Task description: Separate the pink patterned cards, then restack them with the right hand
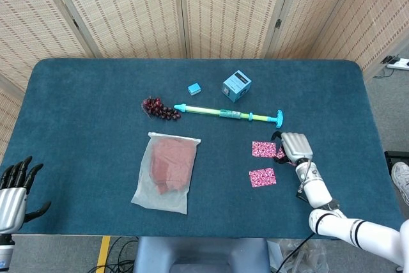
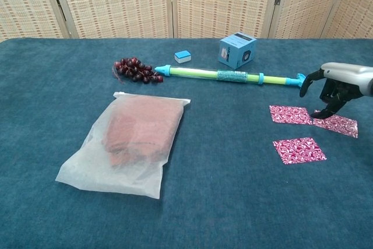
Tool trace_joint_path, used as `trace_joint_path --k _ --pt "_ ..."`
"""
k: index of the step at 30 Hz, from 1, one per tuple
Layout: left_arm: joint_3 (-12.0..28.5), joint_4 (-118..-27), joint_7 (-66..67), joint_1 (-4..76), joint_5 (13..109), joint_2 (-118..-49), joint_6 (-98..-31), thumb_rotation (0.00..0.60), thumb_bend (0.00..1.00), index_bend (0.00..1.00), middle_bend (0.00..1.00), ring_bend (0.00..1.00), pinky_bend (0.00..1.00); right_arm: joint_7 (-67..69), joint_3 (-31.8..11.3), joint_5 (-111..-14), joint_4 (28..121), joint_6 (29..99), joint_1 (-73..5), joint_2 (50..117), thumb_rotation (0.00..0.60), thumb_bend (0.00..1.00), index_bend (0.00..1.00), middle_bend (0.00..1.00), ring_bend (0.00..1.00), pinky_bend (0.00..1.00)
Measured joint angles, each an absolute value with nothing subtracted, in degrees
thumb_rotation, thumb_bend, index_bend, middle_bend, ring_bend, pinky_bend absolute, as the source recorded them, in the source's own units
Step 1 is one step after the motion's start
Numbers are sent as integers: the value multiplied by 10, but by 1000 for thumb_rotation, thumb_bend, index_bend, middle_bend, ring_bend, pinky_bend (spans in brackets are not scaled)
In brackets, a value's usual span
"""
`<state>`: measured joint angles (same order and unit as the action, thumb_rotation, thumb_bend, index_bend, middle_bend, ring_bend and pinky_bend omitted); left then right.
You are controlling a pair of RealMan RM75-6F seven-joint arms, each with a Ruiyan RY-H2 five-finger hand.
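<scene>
Three pink patterned cards lie flat and apart on the blue table. One card (image 2: 289,114) (image 1: 263,149) is to the left, another (image 2: 337,125) is to the right, and the third (image 2: 299,150) (image 1: 262,177) lies nearer the front. My right hand (image 2: 335,86) (image 1: 293,147) hovers over the right card and hides most of it in the head view. Its fingers (image 2: 324,109) point down, apart, and reach that card's left edge; nothing is held. My left hand (image 1: 13,187) stays at the table's front left corner, fingers spread and empty.
A clear bag of reddish contents (image 2: 135,141) lies left of centre. Behind the cards lies a green and cyan rod (image 2: 233,76), with a blue box (image 2: 237,50), a small blue eraser (image 2: 183,56) and dark grapes (image 2: 135,69) further back.
</scene>
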<state>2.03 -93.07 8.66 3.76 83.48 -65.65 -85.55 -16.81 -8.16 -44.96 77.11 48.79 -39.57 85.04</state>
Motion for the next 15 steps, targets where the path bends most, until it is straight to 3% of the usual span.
trace_joint_path --k 15 --pt "21 -930 86 36 834 -654 -857 600 230 166 27 25 90 -185 -91 -423 726 454 -417 884 600 236 326 933 1000 1000"
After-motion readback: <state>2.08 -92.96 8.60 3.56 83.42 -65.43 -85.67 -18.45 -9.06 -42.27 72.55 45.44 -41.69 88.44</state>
